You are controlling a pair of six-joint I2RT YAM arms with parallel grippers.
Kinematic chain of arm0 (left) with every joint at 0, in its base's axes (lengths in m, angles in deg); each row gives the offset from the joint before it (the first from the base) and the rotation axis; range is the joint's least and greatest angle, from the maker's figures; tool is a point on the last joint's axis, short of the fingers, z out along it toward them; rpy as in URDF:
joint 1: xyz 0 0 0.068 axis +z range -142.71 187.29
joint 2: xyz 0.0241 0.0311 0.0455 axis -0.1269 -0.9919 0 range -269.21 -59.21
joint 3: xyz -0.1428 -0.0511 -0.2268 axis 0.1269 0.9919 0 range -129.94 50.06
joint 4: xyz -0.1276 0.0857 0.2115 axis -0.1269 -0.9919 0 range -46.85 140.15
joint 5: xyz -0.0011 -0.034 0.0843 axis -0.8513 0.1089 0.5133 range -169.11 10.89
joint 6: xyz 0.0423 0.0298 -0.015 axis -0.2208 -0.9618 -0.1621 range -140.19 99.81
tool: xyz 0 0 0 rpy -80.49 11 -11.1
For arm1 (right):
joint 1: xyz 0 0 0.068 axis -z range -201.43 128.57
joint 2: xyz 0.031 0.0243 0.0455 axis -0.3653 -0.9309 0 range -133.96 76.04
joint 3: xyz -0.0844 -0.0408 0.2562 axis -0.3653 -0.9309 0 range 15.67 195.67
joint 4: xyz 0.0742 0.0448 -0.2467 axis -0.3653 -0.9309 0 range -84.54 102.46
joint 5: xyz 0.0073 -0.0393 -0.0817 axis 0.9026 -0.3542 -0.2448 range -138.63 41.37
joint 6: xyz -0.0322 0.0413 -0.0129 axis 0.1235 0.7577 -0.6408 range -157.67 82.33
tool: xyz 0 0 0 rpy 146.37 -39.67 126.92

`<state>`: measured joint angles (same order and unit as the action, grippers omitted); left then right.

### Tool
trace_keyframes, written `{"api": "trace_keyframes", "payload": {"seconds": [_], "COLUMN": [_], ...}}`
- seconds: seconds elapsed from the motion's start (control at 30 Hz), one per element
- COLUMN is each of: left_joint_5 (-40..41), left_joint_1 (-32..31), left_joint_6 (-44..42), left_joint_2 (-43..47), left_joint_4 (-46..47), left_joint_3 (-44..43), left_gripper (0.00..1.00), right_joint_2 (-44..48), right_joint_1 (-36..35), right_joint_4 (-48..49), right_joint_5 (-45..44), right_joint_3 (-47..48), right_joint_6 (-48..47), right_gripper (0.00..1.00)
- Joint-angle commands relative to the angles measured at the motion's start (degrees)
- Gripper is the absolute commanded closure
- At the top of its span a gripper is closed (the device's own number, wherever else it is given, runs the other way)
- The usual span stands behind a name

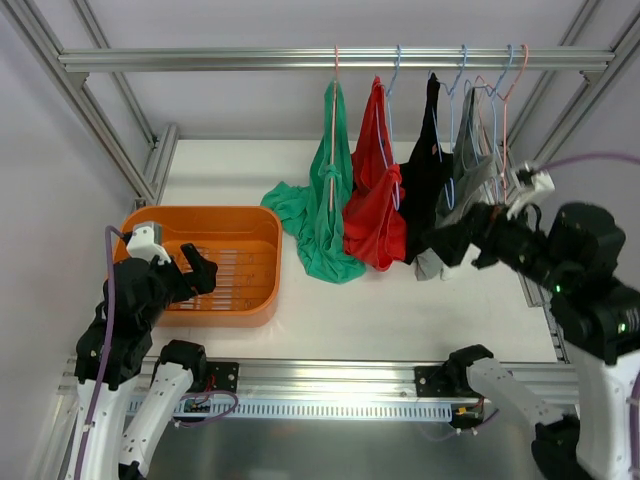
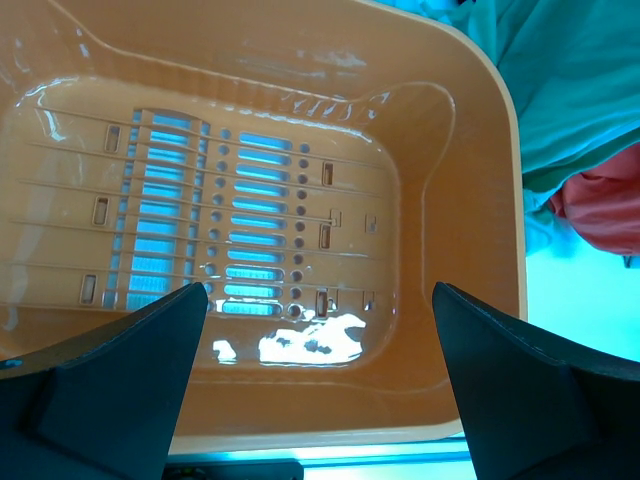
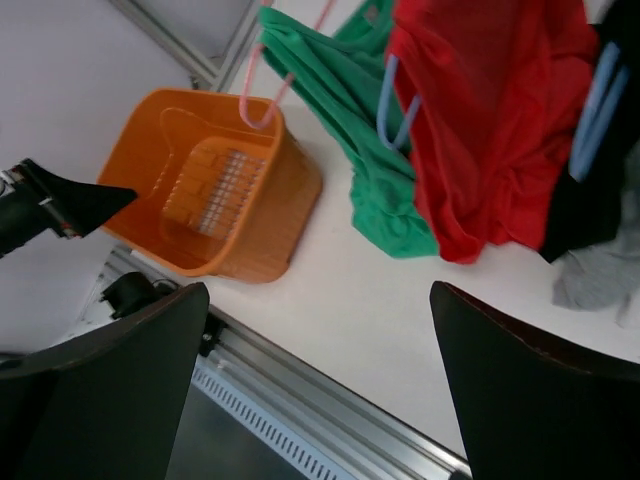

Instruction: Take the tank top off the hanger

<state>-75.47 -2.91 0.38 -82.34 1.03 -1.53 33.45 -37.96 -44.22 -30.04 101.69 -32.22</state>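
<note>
- Left gripper (image 2: 320,292) hovers over the orange basket (image 2: 470,200); its fingers are spread wide, nothing between them
- Right gripper (image 1: 455,243) is up at the far right, level with the lower ends of the clothes; its wrist view shows the fingers parted and empty; whether it brushes any cloth, I cannot tell
- Five tops hang in a row from the rail (image 1: 200,60) at the back, a white one behind the grey
- Green tank top (image 1: 325,215) hangs furthest left on a pink hanger (image 1: 333,120); its lower part spills onto the table (image 1: 400,310) just beside the basket
- Red tank top (image 1: 375,205) comes next, on a blue hanger (image 1: 388,125), touching the green one
- Black tank top (image 1: 428,180) follows; then the grey tank top (image 1: 468,150), nearest the right gripper; both hang on hangers
</note>
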Motion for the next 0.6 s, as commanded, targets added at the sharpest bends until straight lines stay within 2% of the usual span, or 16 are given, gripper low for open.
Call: {"api": "trace_keyframes", "payload": {"seconds": [0.0,0.03,0.07,0.1,0.17,0.2,0.37,0.47,0.57], "left_joint_5": [0.1,0.1,0.2,0.2,0.3,0.4,0.6,0.4,0.1], "left_joint_1": [-0.4,-0.4,-0.5,-0.5,-0.5,-0.5,-0.5,-0.5,-0.6], "left_joint_6": [1.4,1.5,1.5,1.6,1.6,1.6,1.7,1.7,1.6], "left_joint_2": [1.2,1.7,1.9,2.1,2.2,2.1,2.0,2.1,1.9], "left_joint_4": [2.9,3.2,3.2,3.2,3.3,3.3,3.3,3.4,3.4], "left_joint_3": [0.5,0.6,0.6,0.8,0.9,0.9,1.0,1.1,1.0], "left_gripper": [0.01,0.01,0.01,0.01,0.01,0.01,0.01,0.01,0.01], "right_joint_2": [-12.8,-15.7,-18.6,-24.7,-30.8,-33.6,-50.6,-55.9,-60.0], "right_joint_1": [-8.5,-12.3,-16.6,-23.6,-28.4,-31.6,-35.5,-35.4,-34.4], "right_joint_4": [5.5,4.7,3.9,1.8,0.8,1.2,2.6,5.9,7.0], "right_joint_5": [-0.8,-4.8,-14.1,-18.1,-25.9,-31.5,-48.5,-54.8,-54.8], "right_joint_3": [10.6,14.1,21.4,25.1,34.2,36.3,47.9,50.8,52.4], "right_joint_6": [4.1,2.8,1.8,1.0,-1.5,-2.1,-4.9,-7.6,-8.6], "right_gripper": [0.0,0.01,0.0,0.01,0.02,0.07,0.13,0.19,0.3]}}
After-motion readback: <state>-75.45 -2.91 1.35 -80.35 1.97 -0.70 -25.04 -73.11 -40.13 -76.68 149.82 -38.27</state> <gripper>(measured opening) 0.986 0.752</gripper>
